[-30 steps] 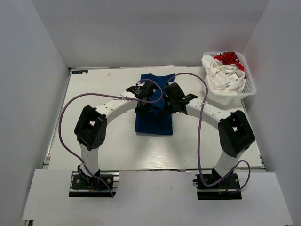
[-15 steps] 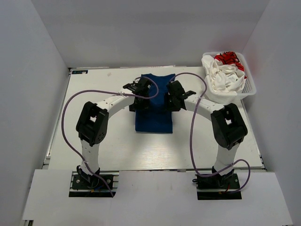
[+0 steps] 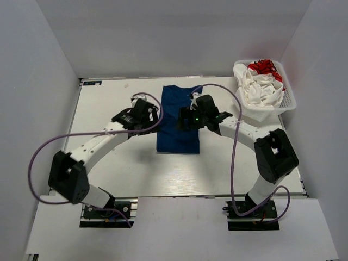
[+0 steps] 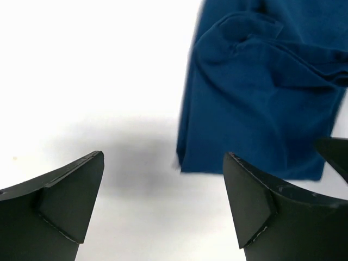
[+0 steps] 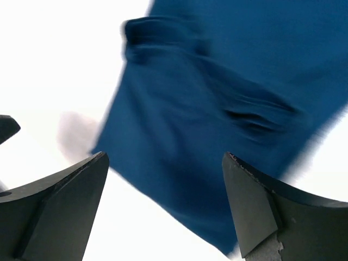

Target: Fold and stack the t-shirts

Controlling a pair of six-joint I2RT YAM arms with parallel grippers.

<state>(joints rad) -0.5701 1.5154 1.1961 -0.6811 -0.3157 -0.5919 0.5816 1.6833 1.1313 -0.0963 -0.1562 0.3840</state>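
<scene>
Left end effector (image 4: pixel 163 156) flanks blue t-shirt (image 3: pixel 177 139), right end effector (image 5: pixel 163 156) overhangs it, both spread.

We reach both arms inward from our bases, the left arm (image 3: pixel 97 143) stretched out long and low, the right arm (image 3: pixel 240 129) bent sharply at its elbow. Our left gripper (image 4: pixel 163 155) and right gripper (image 5: pixel 164 155) hold their jaws spread wide, clasping nothing.

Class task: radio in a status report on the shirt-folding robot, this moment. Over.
Left pincer, right pincer open, empty. Royal blue cloth t-shirt folded on table, right pincer overhanging it. White, red-printed cloth t-shirt crumpled in white plastic mesh basket.
</scene>
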